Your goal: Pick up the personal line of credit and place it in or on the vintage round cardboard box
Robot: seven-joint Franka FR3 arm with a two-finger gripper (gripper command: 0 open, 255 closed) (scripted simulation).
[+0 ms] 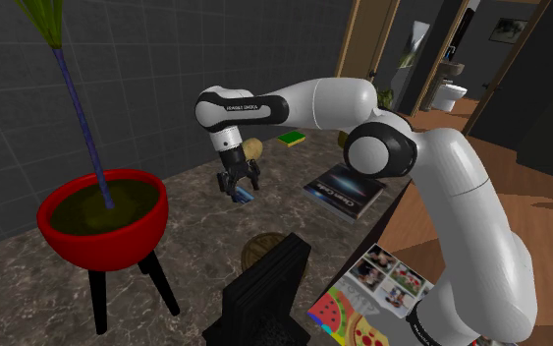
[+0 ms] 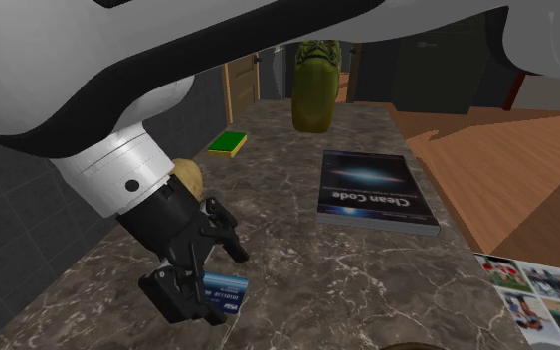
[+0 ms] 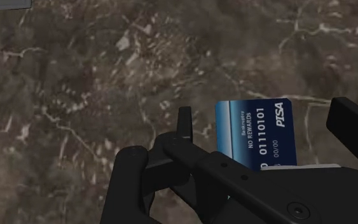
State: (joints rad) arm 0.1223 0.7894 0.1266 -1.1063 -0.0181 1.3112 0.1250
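The tool (image 3: pixel 268 113) hangs low over the dark marbled table (image 1: pixel 191 211), pointing down. Its two fingers stand wide apart and grip nothing. The blue credit card (image 3: pixel 255 132) lies between the fingers, with a gap on each side, so it is not held. It appears to rest flat on the table. The round brown box (image 1: pixel 261 248) stands well apart from the card, nearer the stand, partly hidden by a black object (image 1: pixel 264 300).

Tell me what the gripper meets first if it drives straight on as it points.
Probably the blue card between the gripper's open fingers, with the marbled counter right beneath; the gap is hard to judge.
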